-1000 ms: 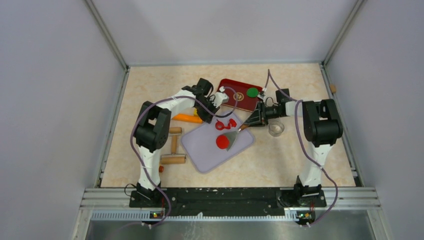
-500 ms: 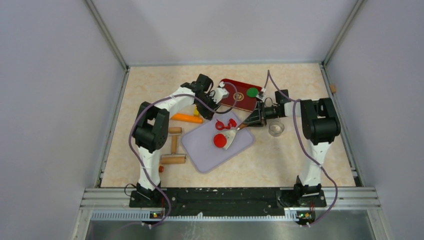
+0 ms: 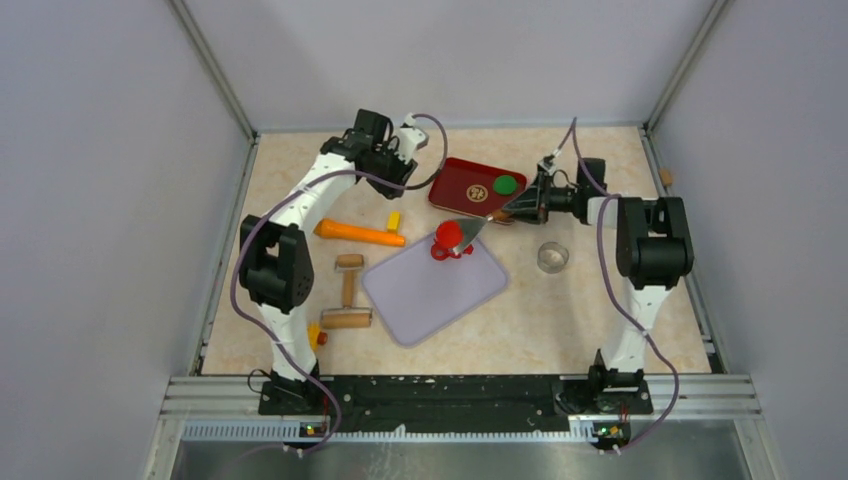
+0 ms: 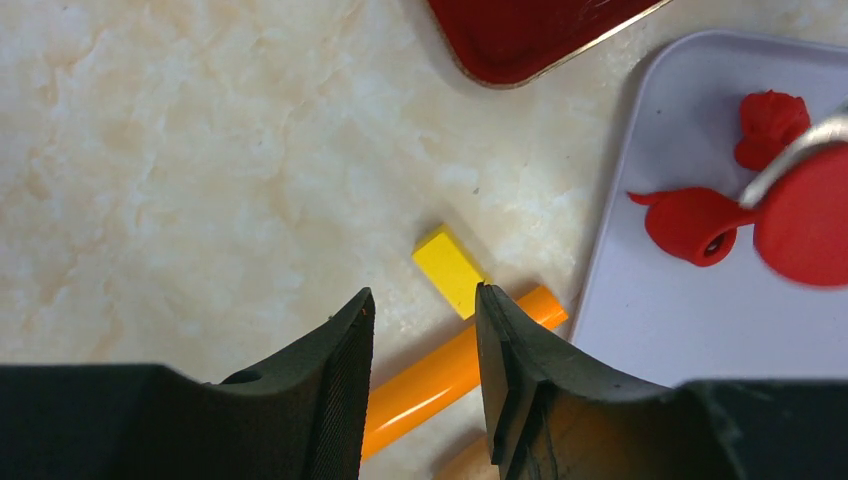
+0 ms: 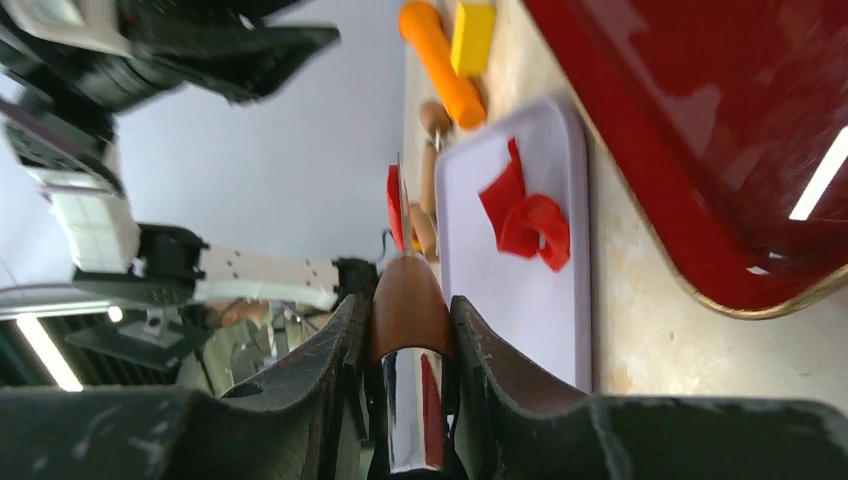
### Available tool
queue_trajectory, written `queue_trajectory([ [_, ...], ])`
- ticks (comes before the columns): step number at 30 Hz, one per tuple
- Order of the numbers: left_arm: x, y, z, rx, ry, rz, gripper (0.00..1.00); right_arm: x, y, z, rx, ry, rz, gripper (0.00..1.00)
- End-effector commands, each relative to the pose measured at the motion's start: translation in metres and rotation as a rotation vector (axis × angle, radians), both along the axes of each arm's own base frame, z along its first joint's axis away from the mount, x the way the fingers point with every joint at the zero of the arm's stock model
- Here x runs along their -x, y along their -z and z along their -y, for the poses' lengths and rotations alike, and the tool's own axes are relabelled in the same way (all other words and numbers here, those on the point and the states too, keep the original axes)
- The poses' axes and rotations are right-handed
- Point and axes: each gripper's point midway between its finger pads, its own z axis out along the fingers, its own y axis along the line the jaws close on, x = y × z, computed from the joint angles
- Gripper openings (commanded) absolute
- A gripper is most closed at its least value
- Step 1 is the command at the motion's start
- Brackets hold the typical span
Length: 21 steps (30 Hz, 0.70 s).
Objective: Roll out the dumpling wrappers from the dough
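Note:
A round red dumpling wrapper (image 3: 449,233) rests on the metal blade of a spatula (image 3: 472,230), above the far edge of the lilac board (image 3: 435,285). My right gripper (image 3: 524,206) is shut on the spatula's brown handle (image 5: 408,295); the wrapper (image 5: 394,205) shows edge-on beyond it. Ragged red dough scraps (image 3: 441,253) lie on the board's far end, also visible as curls (image 4: 693,222) in the left wrist view beside the wrapper (image 4: 808,218). My left gripper (image 3: 398,172) hangs open and empty (image 4: 420,300) at the back left, over a yellow block (image 4: 450,268).
A dark red tray (image 3: 465,190) with a green disc (image 3: 505,185) lies behind the board. An orange stick (image 3: 358,233) and the yellow block (image 3: 394,220) lie left of it. A wooden rolling pin (image 3: 347,292) sits by the board's left side, a small glass cup (image 3: 552,258) to its right.
The right gripper has lifted the spatula with the red wrapper from the board's middle toward the tray. The left gripper pulled away to the back left and its jaws spread.

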Motion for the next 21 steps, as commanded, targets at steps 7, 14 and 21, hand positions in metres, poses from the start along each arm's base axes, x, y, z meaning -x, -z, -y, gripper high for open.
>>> queue_trajectory([
  [7, 0.016, -0.031, -0.016, -0.004, -0.02, 0.025, 0.46, -0.072, -0.063, 0.054, -0.047, 0.215, 0.186, 0.0],
  [14, 0.015, -0.027, -0.014, -0.002, -0.02, 0.018, 0.46, -0.091, -0.051, 0.085, 0.085, 0.299, 0.218, 0.0],
  [21, 0.016, -0.022, -0.008, 0.012, -0.014, 0.005, 0.46, -0.089, -0.038, 0.099, 0.187, 0.321, 0.191, 0.0],
])
